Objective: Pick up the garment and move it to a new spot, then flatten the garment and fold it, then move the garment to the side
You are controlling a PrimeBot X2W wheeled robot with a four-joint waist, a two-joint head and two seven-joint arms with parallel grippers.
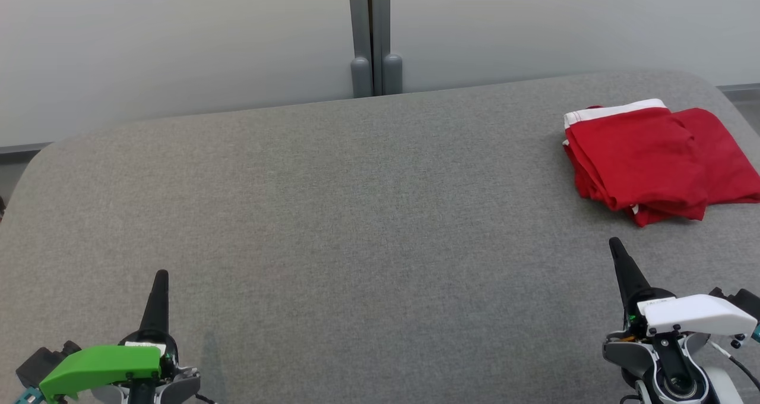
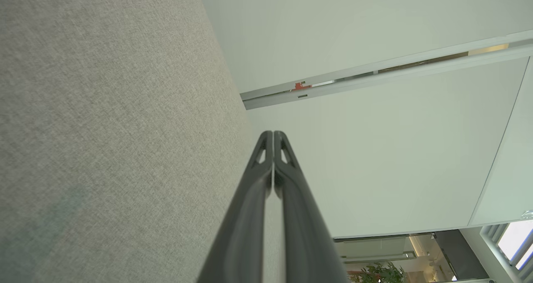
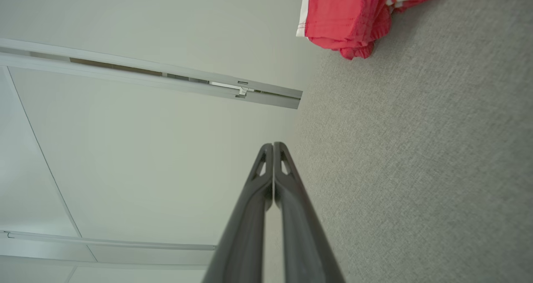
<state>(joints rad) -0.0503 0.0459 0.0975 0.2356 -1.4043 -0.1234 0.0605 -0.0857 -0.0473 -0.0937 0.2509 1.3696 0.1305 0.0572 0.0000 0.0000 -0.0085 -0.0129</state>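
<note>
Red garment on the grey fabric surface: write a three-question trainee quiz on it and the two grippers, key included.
1. True or false: the red garment with a white band lies on the robot's right side of the grey fabric surface.
2. Multiple choice: the right gripper is A) shut on the garment, B) shut and empty, C) open.
3. Fill in: the left gripper has its fingers pressed ____.
Key: 1 true; 2 B; 3 together.
</note>
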